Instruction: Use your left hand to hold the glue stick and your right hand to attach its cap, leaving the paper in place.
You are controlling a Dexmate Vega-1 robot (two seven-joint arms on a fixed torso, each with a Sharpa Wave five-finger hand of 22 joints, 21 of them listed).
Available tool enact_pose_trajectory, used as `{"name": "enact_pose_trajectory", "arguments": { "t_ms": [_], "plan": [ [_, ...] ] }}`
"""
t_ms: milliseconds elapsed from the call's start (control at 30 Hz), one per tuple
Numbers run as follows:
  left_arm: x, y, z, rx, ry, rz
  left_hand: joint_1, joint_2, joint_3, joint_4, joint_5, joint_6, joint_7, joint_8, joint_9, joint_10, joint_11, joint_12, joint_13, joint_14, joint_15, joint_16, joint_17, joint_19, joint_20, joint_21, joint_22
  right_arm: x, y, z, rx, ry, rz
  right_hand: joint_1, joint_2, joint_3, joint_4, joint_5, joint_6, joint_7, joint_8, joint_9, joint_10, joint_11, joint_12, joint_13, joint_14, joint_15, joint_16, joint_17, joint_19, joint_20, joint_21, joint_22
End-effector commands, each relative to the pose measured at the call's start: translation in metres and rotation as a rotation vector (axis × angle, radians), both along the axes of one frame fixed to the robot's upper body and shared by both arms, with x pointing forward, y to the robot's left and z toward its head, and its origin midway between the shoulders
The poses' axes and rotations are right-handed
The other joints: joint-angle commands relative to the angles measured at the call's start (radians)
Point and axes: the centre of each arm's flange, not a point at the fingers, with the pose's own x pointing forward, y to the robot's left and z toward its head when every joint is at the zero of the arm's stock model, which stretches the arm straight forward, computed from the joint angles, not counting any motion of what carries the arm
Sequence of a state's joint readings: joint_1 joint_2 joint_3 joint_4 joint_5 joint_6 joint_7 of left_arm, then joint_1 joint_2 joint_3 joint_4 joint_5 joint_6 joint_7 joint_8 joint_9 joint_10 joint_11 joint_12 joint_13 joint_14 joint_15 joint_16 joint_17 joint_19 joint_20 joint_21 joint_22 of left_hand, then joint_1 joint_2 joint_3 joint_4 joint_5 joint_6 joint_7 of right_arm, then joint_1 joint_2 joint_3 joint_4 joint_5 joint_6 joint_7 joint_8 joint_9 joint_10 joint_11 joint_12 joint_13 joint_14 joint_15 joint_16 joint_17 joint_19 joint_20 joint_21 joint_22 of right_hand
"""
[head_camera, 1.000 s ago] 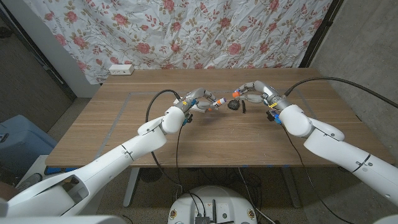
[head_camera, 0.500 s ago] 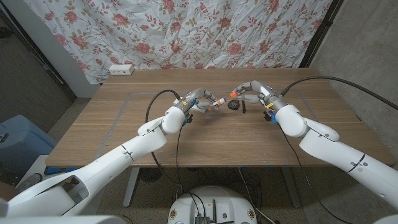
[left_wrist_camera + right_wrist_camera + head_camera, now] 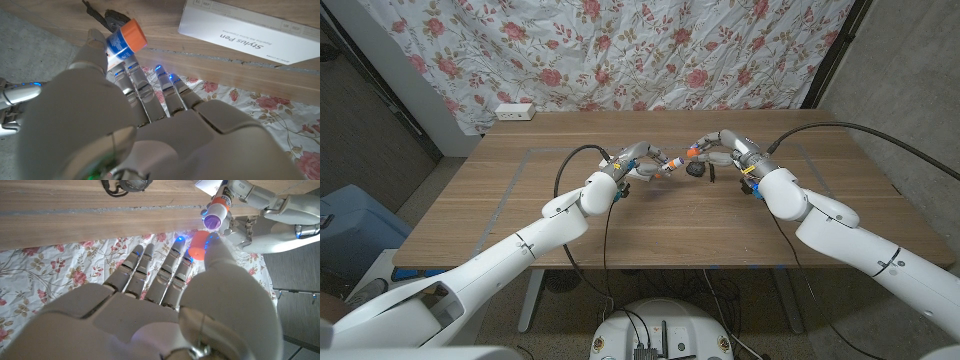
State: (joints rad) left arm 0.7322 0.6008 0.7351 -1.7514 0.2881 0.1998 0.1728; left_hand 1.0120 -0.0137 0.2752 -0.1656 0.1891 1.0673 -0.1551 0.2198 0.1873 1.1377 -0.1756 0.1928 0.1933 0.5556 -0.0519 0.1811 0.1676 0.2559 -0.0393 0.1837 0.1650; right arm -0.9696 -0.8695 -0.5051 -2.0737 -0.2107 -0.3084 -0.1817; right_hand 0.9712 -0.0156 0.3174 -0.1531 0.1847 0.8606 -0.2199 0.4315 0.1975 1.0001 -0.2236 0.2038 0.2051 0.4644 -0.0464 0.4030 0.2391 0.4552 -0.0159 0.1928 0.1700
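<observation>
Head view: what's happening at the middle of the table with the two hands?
The left hand holds the glue stick above the table, its open end toward the right hand. The right hand pinches the orange cap and has it close to the stick's tip; the cap is not yet on. A small dark object lies on the table just below them. In the left wrist view a white box marked Stylus Pen shows.
</observation>
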Motion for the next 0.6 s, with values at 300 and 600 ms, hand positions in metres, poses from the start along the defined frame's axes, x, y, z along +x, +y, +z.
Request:
{"name": "enact_pose_trajectory", "arguments": {
  "t_ms": [300, 600],
  "plan": [
    [0.0021, -0.0028, 0.0008, -0.001, -0.003, -0.005, -0.036, 0.066, 0.019, 0.007, 0.008, 0.054, -0.044, 0.003, 0.010, 0.053, -0.050, 0.005, 0.004, 0.006, -0.152, -0.002, 0.001, 0.002, -0.010, 0.004, 0.004, 0.0038, 0.0075, -0.0046, -0.003, 0.013, -0.002, 0.004, 0.010, -0.007, 0.001, 0.001, 0.005, -0.001, -0.006, 0.002, 0.000, 0.001, -0.004, 0.003, 0.002, -0.135, 0.000, 0.004, 0.011, 0.001, 0.005, 0.002],
    [0.0008, -0.0035, -0.0005, -0.006, -0.002, -0.003, -0.043, 0.066, 0.023, 0.007, 0.007, 0.052, -0.047, 0.002, 0.010, 0.053, -0.050, 0.005, 0.004, 0.006, -0.153, -0.003, 0.000, 0.002, -0.010, 0.005, 0.004, 0.0053, 0.0083, -0.0071, 0.006, 0.025, 0.002, 0.003, 0.010, -0.009, 0.001, 0.001, 0.005, -0.001, -0.007, 0.002, -0.001, 0.001, -0.004, 0.003, 0.003, -0.134, 0.001, 0.004, 0.013, 0.001, 0.006, 0.002]
  ]
}}
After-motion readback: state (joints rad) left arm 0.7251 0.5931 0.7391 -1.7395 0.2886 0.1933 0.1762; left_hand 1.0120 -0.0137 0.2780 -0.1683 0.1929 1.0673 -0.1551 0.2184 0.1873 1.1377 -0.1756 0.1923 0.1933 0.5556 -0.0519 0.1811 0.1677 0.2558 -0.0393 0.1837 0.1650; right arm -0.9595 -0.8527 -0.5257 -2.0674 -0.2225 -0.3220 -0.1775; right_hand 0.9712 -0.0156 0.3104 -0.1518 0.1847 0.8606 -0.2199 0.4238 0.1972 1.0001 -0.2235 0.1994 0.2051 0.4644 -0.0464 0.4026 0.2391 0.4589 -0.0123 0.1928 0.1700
